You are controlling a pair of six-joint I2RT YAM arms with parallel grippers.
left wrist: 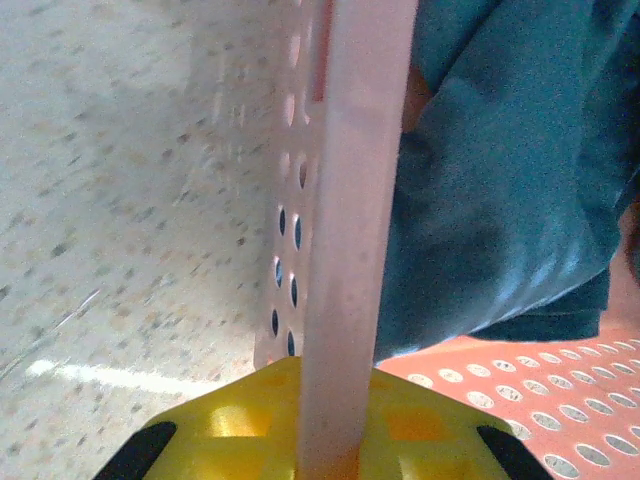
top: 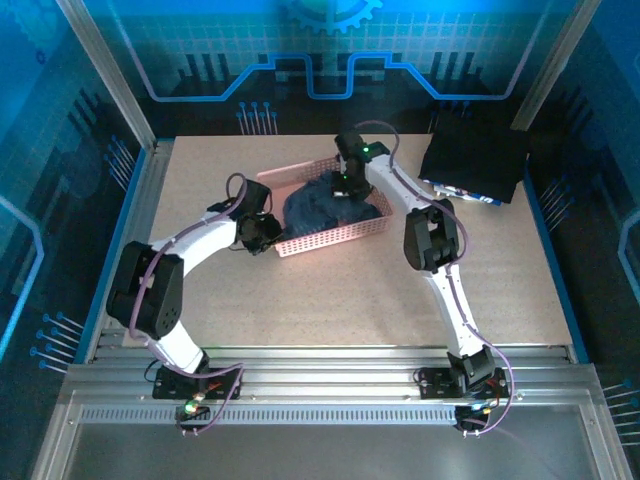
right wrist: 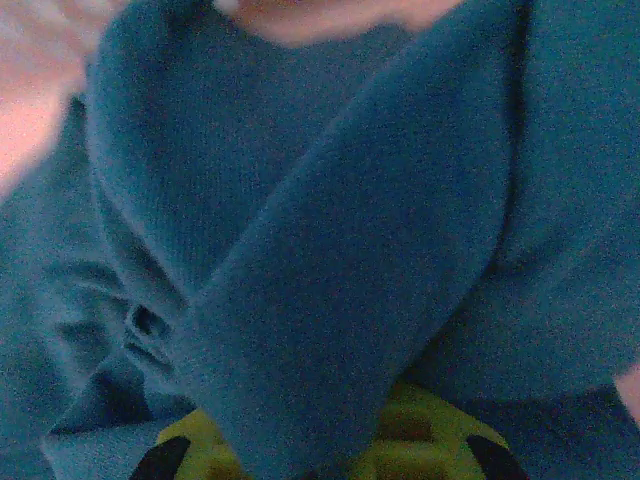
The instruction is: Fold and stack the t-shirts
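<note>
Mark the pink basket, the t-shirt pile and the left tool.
pink basket (top: 335,232): top external view, near lattice wall.
t-shirt pile (top: 315,208): top external view, crumpled cloth inside the basket.
left tool (top: 265,236): top external view, between its fingertips, at the basket's corner.

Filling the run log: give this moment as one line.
left tool: gripping pink plastic lattice basket wall | right tool: pinching dark slate-blue cloth t-shirts in basket

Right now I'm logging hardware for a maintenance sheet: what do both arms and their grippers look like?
Left arm and right arm: white tubular links, black joints, a purple cable looping along each, green lights near the right wrist. Left gripper and right gripper are black; wrist views show yellow moulding.
</note>
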